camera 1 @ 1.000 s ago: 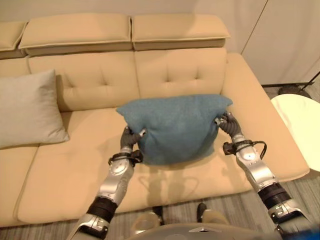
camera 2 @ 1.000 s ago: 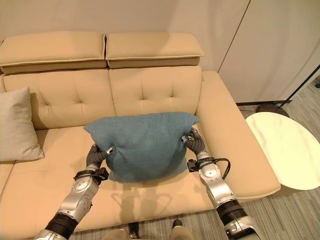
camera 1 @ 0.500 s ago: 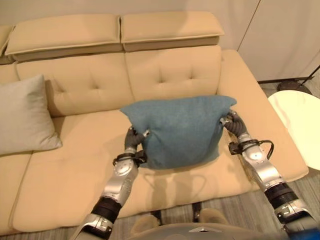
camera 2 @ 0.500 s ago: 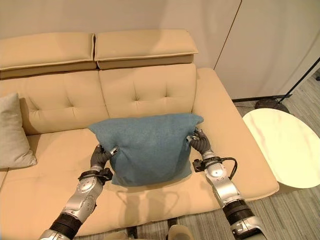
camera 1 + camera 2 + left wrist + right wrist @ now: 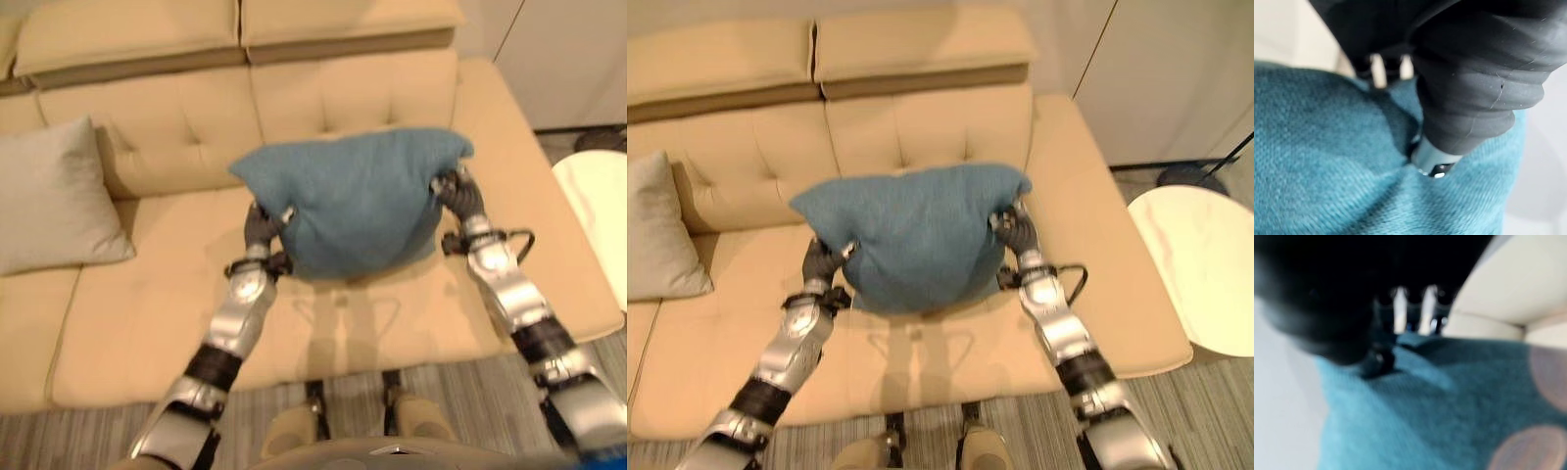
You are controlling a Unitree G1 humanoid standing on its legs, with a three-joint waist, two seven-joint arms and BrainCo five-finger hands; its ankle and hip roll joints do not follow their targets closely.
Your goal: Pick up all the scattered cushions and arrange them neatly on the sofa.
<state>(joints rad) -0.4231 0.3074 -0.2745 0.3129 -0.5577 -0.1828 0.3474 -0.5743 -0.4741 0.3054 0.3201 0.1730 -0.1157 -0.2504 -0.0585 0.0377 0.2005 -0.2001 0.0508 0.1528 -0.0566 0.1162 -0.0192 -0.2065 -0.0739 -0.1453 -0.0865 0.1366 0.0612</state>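
Sofa (image 5: 147, 294), tan, with grey cushion (image 5: 54, 196) propped at its left end. Teal cushion (image 5: 358, 201) held aloft over the right-hand seat, close to the backrest. Left hand (image 5: 260, 230) curled into its left edge, right hand (image 5: 453, 191) clamped on its right edge. Placing step, by the look of it. Next: carry to the backrest, stand upright, release both grips evenly.

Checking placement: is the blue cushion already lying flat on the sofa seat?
No, the blue cushion is held up above the sofa seat, casting a shadow below.
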